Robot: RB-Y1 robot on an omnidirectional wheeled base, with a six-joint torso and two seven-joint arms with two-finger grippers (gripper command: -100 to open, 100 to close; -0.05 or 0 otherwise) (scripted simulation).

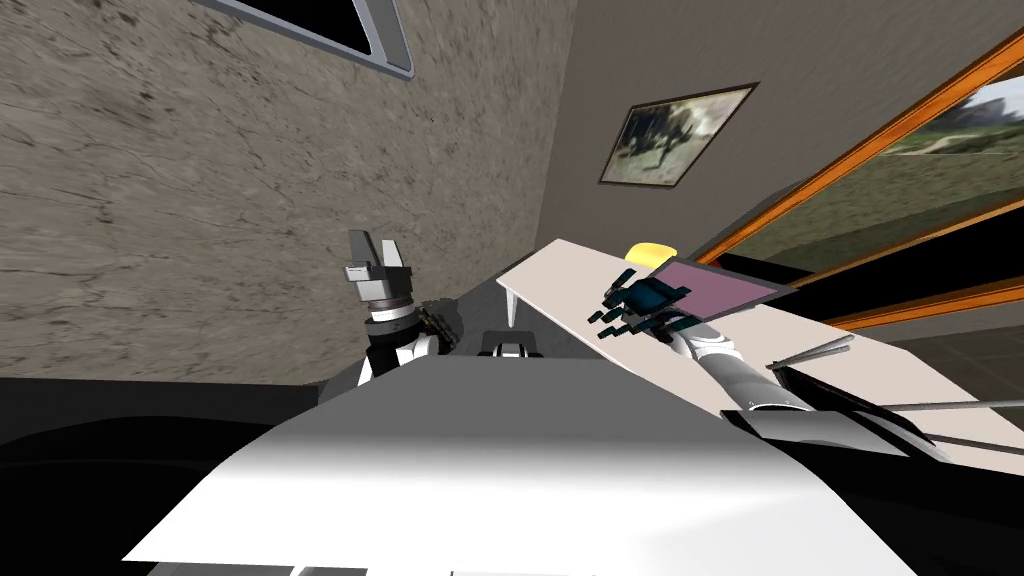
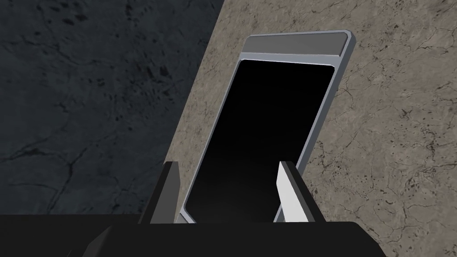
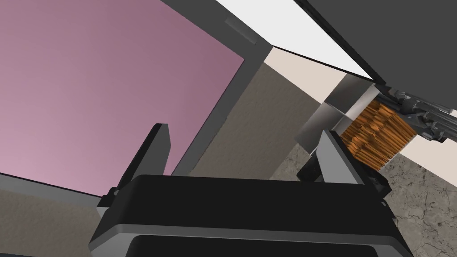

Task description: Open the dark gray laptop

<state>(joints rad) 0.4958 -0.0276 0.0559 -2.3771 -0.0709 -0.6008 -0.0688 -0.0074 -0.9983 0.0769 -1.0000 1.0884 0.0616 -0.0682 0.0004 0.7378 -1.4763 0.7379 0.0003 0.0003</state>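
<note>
My right hand, open and empty, is at the half-raised laptop at 1 o'clock, so next I should probably push its lid further back, while my left hand hangs open at 11 o'clock.

A home room: framed picture, pale desk, orange-framed window.

We see the laptop on the pale table, far end by the wall. Dk grey frame w/ mauve screen showing, lid lifted; exact angle we can't tell.
</note>
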